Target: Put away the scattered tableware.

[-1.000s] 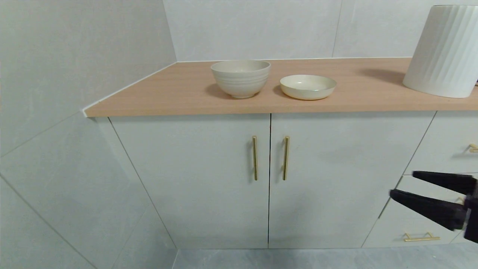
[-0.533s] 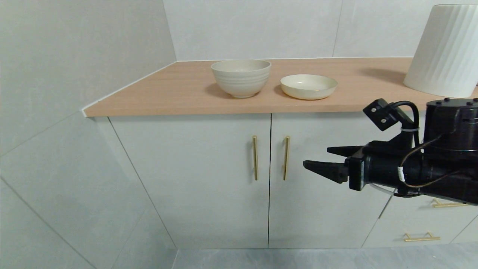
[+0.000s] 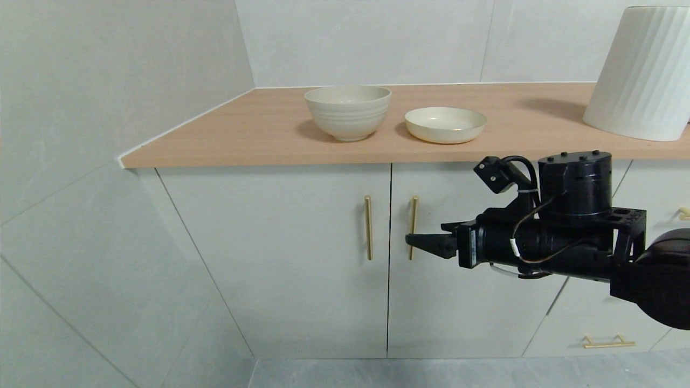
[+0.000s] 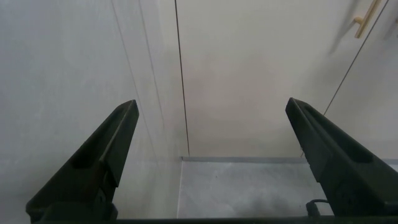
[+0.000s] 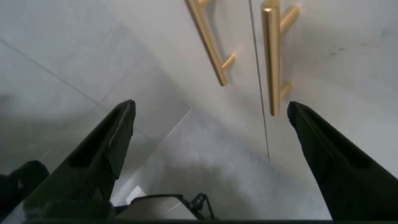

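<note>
A cream ribbed bowl [image 3: 347, 112] and a shallow cream dish [image 3: 445, 124] stand side by side on the wooden countertop [image 3: 253, 141]. Below them are two closed cabinet doors with upright gold handles, the left handle [image 3: 368, 227] and the right handle [image 3: 413, 226]. My right gripper [image 3: 428, 235] is open, level with the right handle [image 5: 272, 59], its tips just short of it. The left handle [image 5: 211, 37] also appears in the right wrist view between the spread fingers [image 5: 99, 162]. My left gripper [image 4: 211, 104] is open and empty, low in front of a pale cabinet door near the floor.
A tall white ribbed vessel [image 3: 641, 75] stands on the counter's right end. Drawers with gold pulls [image 3: 608, 341] lie right of the doors. A tiled wall [image 3: 81, 161] closes off the left side. Grey floor [image 3: 431, 374] runs below.
My right arm has swung leftward from the right, bringing its open gripper up to the right door handle. Bowl and dish have not moved.
</note>
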Controlling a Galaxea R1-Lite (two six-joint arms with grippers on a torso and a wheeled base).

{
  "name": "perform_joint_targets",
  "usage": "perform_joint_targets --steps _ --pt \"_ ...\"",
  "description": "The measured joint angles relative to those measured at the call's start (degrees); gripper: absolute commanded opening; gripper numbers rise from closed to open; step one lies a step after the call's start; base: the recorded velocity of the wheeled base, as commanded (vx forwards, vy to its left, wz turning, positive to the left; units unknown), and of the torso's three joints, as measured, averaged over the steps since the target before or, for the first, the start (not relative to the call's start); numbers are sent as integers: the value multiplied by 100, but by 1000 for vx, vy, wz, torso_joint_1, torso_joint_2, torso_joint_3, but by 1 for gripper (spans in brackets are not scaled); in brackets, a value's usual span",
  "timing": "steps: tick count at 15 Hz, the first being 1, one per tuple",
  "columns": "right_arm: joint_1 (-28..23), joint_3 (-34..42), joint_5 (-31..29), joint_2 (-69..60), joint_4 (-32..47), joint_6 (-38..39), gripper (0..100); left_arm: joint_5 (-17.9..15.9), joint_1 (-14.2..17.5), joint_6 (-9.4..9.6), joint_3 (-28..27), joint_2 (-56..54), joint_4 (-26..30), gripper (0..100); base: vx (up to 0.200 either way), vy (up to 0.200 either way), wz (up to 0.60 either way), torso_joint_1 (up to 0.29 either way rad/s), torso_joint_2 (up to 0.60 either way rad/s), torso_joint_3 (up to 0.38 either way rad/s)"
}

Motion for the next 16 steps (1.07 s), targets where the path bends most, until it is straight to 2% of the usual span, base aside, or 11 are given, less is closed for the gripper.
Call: perform_joint_targets --steps 2,7,16 --pt "0 -77 2 163 -106 163 100 -1 0 0 0 0 0 100 0 0 0 0 0 0" --pt "-11 -188 -5 878 -987 252 100 -4 0 -4 0 0 0 100 0 0 0 0 0 0" --pt "-6 -291 4 1630 -1829 709 100 -1 0 -6 0 0 0 100 0 0 0 0 0 0"
